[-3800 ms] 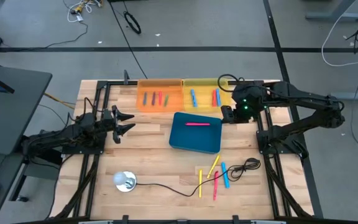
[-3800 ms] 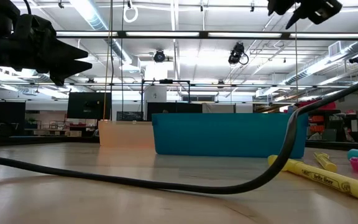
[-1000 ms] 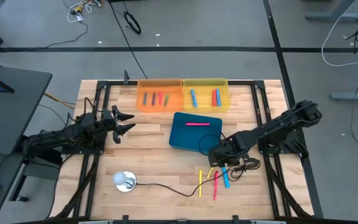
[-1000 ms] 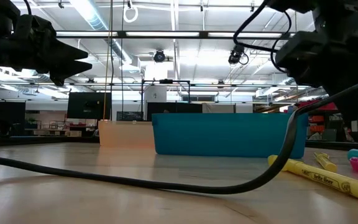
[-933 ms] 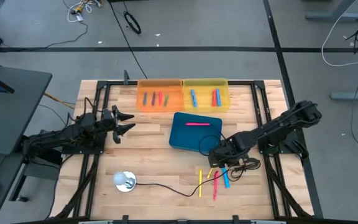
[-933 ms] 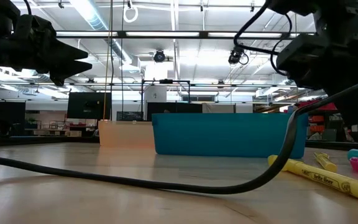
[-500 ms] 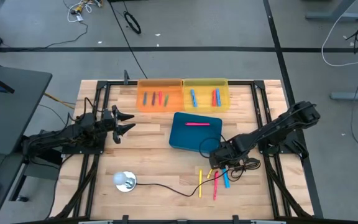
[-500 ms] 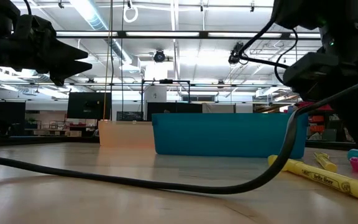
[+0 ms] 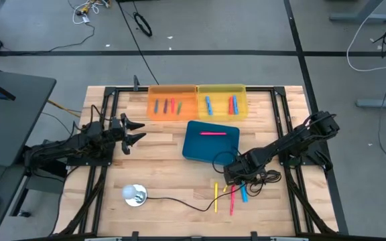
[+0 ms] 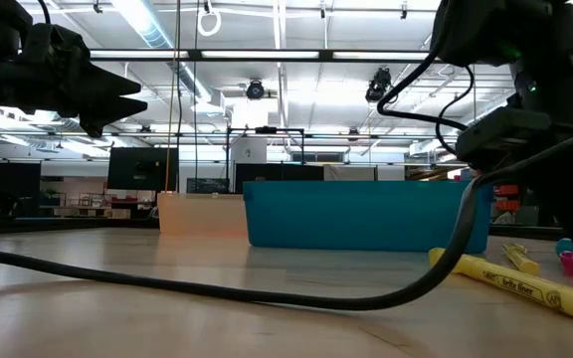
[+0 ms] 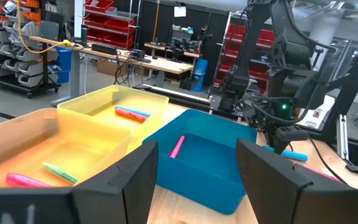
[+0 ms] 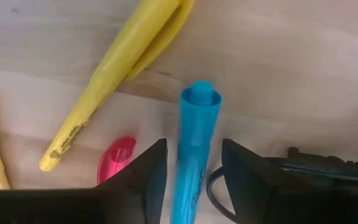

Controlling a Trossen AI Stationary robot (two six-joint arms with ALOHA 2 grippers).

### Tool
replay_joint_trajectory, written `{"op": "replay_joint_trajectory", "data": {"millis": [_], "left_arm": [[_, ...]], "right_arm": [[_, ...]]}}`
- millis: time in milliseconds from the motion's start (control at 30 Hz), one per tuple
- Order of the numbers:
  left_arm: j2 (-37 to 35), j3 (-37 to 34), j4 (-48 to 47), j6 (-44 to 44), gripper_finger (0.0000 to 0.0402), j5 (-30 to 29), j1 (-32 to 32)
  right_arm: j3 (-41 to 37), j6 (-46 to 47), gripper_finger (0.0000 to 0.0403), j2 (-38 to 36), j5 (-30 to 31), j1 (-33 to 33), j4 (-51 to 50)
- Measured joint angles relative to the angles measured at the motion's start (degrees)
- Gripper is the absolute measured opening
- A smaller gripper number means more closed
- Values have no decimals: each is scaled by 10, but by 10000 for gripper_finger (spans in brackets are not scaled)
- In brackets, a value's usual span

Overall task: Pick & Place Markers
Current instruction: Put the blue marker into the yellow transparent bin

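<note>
Several loose markers lie flat on the wooden table near its front right: a blue one (image 12: 197, 124), two yellow ones (image 12: 114, 93) (image 9: 216, 194) and a pink one (image 12: 118, 157). My right gripper (image 12: 193, 144) points down over them, open. Its fingers stand on either side of the blue marker's upper end, with a narrow gap on each side. More markers lie in the orange bin (image 9: 154, 94), the yellow bin (image 9: 221, 88) and the blue bin (image 9: 200, 150). My left gripper (image 9: 139, 131) waits open and level at the table's left.
A thin black cable (image 9: 179, 199) runs from a round silver thing (image 9: 135, 195) along the table's front to a coil (image 9: 268, 178) right beside the loose markers. In the right wrist view the cable (image 12: 303, 167) lies next to the blue marker. The black frame rails (image 9: 293, 194) border the table.
My right gripper has sunk toward the loose markers at the front right, still pointing down, and now stands over the blue marker. The markers and the left arm have kept still.
</note>
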Motion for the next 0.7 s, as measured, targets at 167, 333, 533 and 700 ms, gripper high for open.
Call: {"op": "replay_joint_trajectory", "data": {"millis": [167, 333, 533, 700], "left_arm": [[0, 0, 0, 0, 222, 0, 0], [0, 0, 0, 0, 222, 0, 0], [0, 0, 0, 0, 222, 0, 0], [0, 0, 0, 0, 222, 0, 0]], "right_arm": [[0, 21, 123, 0, -3, 8, 0], [0, 41, 65, 2, -1, 16, 1], [-1, 43, 34, 5, -4, 17, 11], [-1, 42, 40, 4, -4, 17, 10]]}}
